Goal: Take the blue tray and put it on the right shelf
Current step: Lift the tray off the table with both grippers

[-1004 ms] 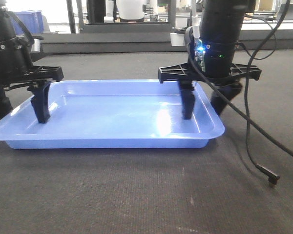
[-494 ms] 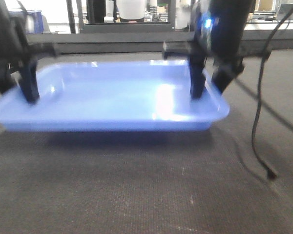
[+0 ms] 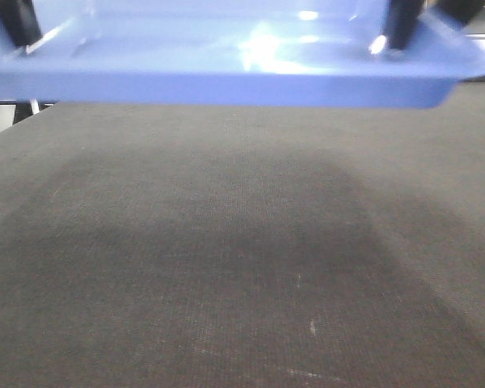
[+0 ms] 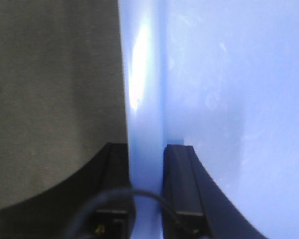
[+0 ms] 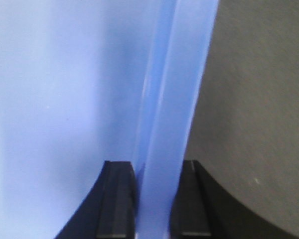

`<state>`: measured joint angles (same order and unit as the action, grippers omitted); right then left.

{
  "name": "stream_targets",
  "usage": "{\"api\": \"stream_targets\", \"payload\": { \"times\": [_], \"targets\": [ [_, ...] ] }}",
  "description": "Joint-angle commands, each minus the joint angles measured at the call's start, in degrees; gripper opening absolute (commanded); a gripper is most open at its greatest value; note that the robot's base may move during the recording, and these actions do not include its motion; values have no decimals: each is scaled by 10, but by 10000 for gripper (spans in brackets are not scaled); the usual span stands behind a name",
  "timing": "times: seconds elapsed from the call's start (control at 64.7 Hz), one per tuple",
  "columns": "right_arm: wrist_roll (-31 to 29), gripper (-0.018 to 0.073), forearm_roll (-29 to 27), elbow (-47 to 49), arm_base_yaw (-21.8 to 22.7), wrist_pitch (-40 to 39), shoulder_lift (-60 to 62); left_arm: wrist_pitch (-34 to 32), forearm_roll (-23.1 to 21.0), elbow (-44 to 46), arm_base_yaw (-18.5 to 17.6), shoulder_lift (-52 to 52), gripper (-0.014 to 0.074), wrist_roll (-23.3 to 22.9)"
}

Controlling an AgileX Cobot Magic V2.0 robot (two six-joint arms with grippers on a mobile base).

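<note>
The dark mat [image 3: 242, 267] is bare where the tray rested a second ago; only a broad shadow remains on it. The blue tray [image 3: 226, 85] has risen to the top of the front view, roughly level and clear of the mat: lift achieved, transfer to the right shelf (not in view) pending. The left gripper [image 4: 145, 189] pinches the tray's left rim, one finger inside, one outside. The right gripper [image 5: 157, 199] pinches the right rim likewise
</note>
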<state>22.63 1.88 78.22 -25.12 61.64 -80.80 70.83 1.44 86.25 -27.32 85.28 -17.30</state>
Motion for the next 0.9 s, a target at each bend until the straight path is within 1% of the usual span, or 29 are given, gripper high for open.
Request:
{"api": "stream_targets", "payload": {
  "times": [0.0, 0.124, 0.263, 0.324, 0.88],
  "targets": [
    [-13, 60, 16, -10, -2, -7, 64, 34, 26, 9, -30, -38, -42, -4],
    [-13, 60, 16, -38, -2, 1, 101, 38, 29, -25, -52, -58, -42, -25],
    [-13, 60, 16, -55, -2, 7, 121, 36, 32, -69, -66, -74, -42, -41],
    [-14, 60, 16, -57, -2, 7, 123, 36, 32, -75, -67, -77, -43, -48],
    [-14, 55, 16, -57, -2, 5, 123, 49, 32, -72, -67, -78, -49, -48]
  ]
}}
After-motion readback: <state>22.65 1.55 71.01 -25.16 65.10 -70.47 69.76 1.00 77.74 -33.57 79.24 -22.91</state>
